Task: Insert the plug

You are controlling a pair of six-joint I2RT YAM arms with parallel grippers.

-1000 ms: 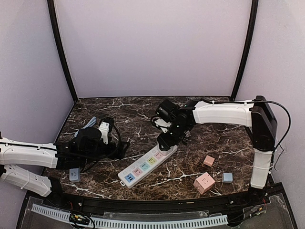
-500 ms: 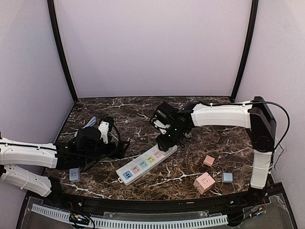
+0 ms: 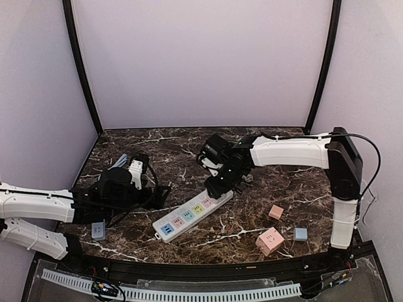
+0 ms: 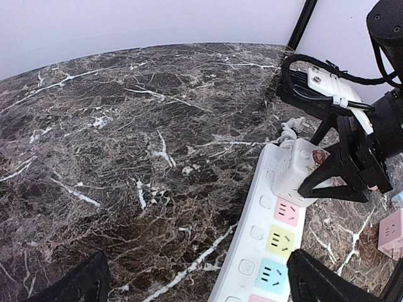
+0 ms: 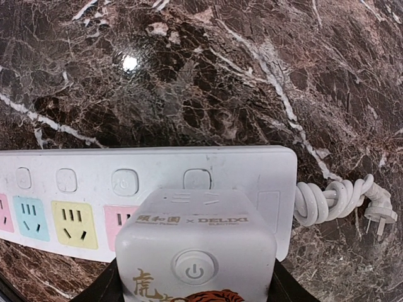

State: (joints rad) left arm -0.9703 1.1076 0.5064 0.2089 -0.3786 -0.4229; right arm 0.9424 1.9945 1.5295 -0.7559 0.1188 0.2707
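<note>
Shifted leftward, power strip (image 3: 189, 216); right fingers (image 4: 340, 176) clamp white cube plug (image 5: 195, 251), underside hidden; left fingers (image 4: 80, 284) spread, empty.

White cube plug (image 5: 195, 251) atop white power strip (image 5: 82, 167)

Right hand (image 3: 216, 190) sits at far end of power strip (image 3: 186, 217).

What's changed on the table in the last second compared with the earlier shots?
The right gripper, shut on the white cube adapter, crept slightly left. The power strip shifted with it, its near end swinging left and away from the arms' bases. The left arm, small pink cube, large pink cube and blue cube stayed put.
</note>
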